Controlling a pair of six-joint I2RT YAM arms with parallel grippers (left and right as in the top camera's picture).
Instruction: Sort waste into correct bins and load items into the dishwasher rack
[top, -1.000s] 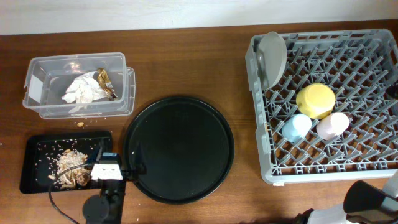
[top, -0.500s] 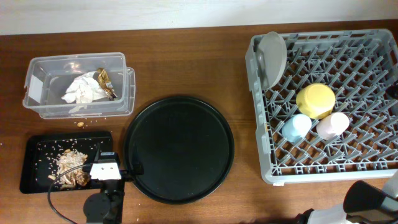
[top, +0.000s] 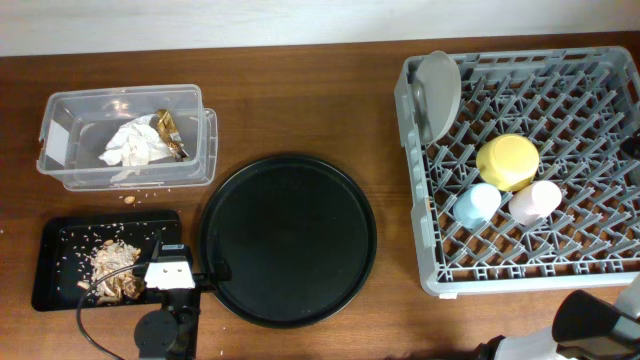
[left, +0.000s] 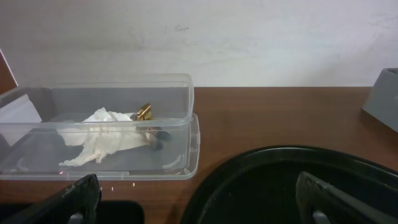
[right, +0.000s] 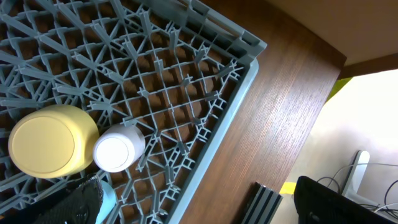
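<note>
The grey dishwasher rack (top: 590, 110) holds a yellow bowl (top: 507, 161) upside down, a light-blue cup (top: 477, 203), a pink cup (top: 535, 202) and a grey plate (top: 438, 92) upright at its back left. White napkins (top: 135, 145) and a gold wrapper (top: 168, 132) lie in the clear tub (top: 60, 110). Food scraps (top: 112, 265) lie in the shallow black tray (top: 55, 240). My left gripper (top: 190, 258) (left: 199, 196) stands open and empty between that tray and the round tray. My right gripper (right: 202, 199) is open and empty near the rack's front right.
A large round black tray (top: 288, 240) lies mid-table, its rim (left: 280, 155) under my left gripper's right finger. A few crumbs (top: 130, 198) dot the wood between tub and black tray. The table's front edge and a black rail (right: 267, 202) lie beyond the rack (right: 186, 93).
My left gripper has barely moved. Nothing else has moved.
</note>
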